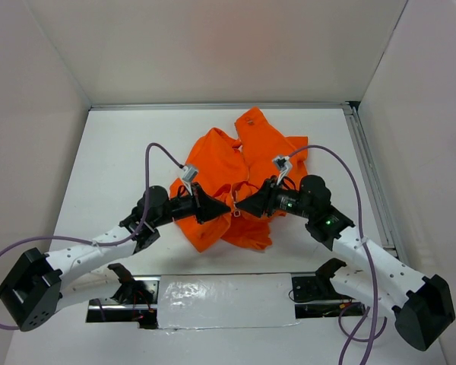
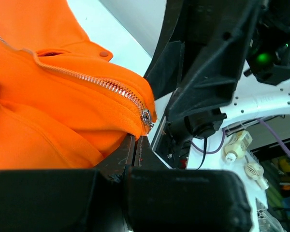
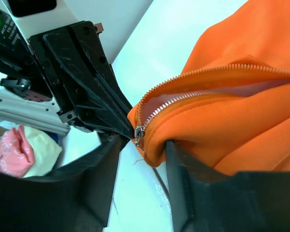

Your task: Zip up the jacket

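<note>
The jacket lies in a crumpled heap in the middle of the white counter, its bulk reaching toward 12 o'clock and its near hem toward 6 o'clock. The cloth is bright orange and matte, folded over itself in several lobes. Seen from the wrists, a zipper of pale metal teeth runs along a stitched edge to a small silver slider at the hem corner. Above the slider the two rows of teeth part, and a pale pinkish lining shows in the gap. At 11 o'clock from the slider in the left wrist view, a round orange snap sits on a flap.

The left hand reaches in from 8 o'clock. Its fingers are pressed together with barely a line between them, pinching the jacket's hem corner just under the slider. The right hand comes from 4 o'clock and meets it nose to nose at the jacket's 6 o'clock edge. Its fingers stand well apart, straddling the hem corner, with the fold of orange cloth lying loose between them and touching the one at 3 o'clock. A green light glows on the right wrist, and a purple cable arcs over the left arm.
</note>
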Motion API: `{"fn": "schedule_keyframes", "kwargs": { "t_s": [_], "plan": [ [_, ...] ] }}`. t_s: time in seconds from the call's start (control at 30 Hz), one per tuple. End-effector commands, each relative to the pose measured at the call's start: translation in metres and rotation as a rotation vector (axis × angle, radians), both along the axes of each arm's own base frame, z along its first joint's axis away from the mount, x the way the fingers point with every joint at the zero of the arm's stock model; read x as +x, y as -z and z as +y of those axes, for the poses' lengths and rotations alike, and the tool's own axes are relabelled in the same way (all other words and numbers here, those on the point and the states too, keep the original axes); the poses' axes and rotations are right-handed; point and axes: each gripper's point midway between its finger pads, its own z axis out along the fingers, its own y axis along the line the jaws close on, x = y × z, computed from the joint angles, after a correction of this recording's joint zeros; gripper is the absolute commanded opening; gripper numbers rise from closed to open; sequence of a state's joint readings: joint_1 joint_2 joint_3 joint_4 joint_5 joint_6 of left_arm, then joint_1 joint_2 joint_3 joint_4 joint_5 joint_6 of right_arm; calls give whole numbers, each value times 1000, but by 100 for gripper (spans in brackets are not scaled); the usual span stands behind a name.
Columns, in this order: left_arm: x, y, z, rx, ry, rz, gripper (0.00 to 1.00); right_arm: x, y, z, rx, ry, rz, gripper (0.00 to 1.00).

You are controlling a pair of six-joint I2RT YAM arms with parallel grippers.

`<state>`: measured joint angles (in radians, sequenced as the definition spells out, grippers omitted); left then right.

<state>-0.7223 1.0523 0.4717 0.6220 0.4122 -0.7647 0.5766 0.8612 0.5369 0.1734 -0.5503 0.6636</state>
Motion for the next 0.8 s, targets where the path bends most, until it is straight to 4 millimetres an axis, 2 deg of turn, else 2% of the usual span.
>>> {"fn": "schedule_keyframes", "kwargs": {
  "t_s": [0.0,0.17,0.27,0.37,0.4,0.47,0.6,0.77],
  "plan": [
    [10,-33,-4,-82,-29,3,0,4,-19,-3,6,33,-85,51],
    [20,-40,-8,-94,-58,41,0,3,-5,-3,-18,30,-36,61],
    [25,-39,-8,-100,-82,71,0,-4,-4,-4,-4,16,-20,64],
    [30,-40,-9,-100,-98,86,0,-13,0,-6,8,16,3,72],
    [32,-41,-9,-99,-99,91,0,-13,8,-8,3,35,28,78],
    [32,-40,-10,-99,-98,93,0,-17,7,-11,17,48,37,99],
    [34,-40,-8,-102,-107,97,0,-29,14,-13,42,51,82,100],
    [33,-42,-8,-109,-102,100,0,-39,4,0,90,-7,69,100]
  ]
}}
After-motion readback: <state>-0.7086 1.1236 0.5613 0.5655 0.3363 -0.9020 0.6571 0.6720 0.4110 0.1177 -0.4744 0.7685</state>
